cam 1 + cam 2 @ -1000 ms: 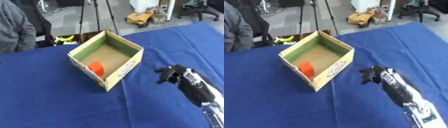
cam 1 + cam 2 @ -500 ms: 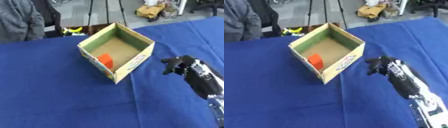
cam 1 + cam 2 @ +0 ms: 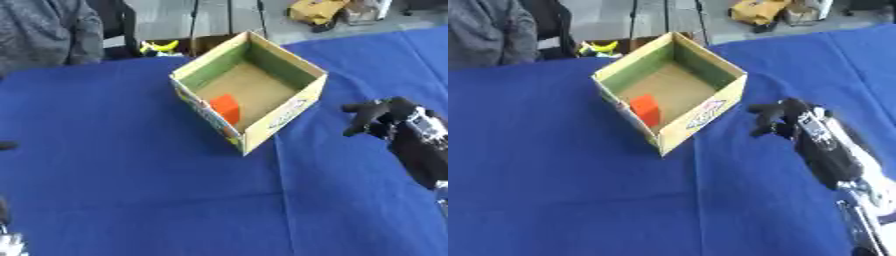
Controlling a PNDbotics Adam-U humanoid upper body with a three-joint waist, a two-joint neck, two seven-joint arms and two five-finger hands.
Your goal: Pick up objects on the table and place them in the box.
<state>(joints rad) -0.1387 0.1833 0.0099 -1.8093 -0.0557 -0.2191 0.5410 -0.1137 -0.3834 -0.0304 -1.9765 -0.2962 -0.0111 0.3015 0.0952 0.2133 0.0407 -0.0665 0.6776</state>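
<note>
Seemingly between picks, the right hand (image 3: 785, 117) hangs beside the cardboard box (image 3: 278, 116), fingers curled on nothing, an orange block (image 3: 226, 108) inside; next needs another object.

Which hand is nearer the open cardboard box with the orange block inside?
Right. The right hand hovers just beside the open cardboard box, empty. The left hand barely shows at the lower left corner, far from it.

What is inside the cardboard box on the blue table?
Inside the cardboard box one orange block stands against the near-left wall on the brown floor. The near walls hide the strip of floor just behind them.
</note>
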